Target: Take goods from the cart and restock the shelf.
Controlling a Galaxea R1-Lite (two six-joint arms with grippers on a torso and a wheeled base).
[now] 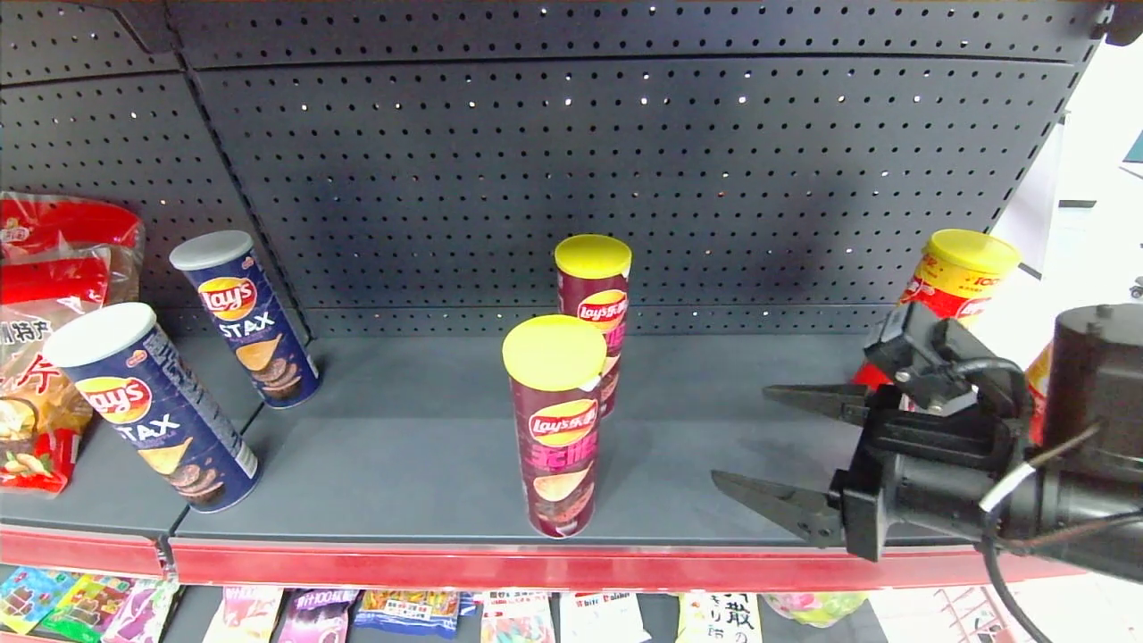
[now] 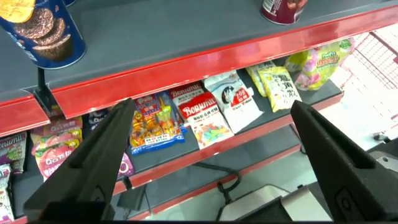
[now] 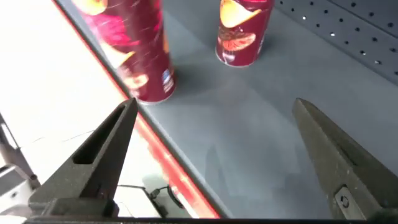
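Your right gripper [image 1: 741, 435] hangs empty with its fingers spread wide. It is level with the shelf [image 1: 402, 464] and off to the right of the front maroon can [image 1: 555, 429], apart from it. From the right wrist, the same spread fingers [image 3: 112, 149] frame bare shelf, with both maroon cans beyond the tips.

Left gripper [image 2: 211, 104]: likewise spread and holding nothing, low in front of the shelf's red lip [image 2: 186, 59]. It faces the snack packets [image 2: 208, 115] on the tier below.

Stock on the shelf, for your count:
- front maroon can: upright, close to the red lip.
- rear maroon can [image 1: 593, 308]: upright, just behind the front one, near the pegboard back [image 1: 625, 161].
- front blue can [image 1: 147, 402] and rear blue can [image 1: 246, 317]: standing in the left bay, well apart from the maroon pair.
- two red-and-yellow cans [image 1: 969, 263]: far right, partly hidden behind the right arm.
- snack bags [image 1: 54, 295]: far left.

Progress (judgement): the maroon pair reads as shelved. Neither gripper carries goods, so you look to be between items. Wide bare stretches lie on either side of the maroon cans, so I'd call the restock partly done at best. A pink wire frame [image 2: 379, 56] near the left gripper may be the cart, but too little of it shows to be sure or to count what remains in it. The next step I'd log for you is a fetch from the cart.
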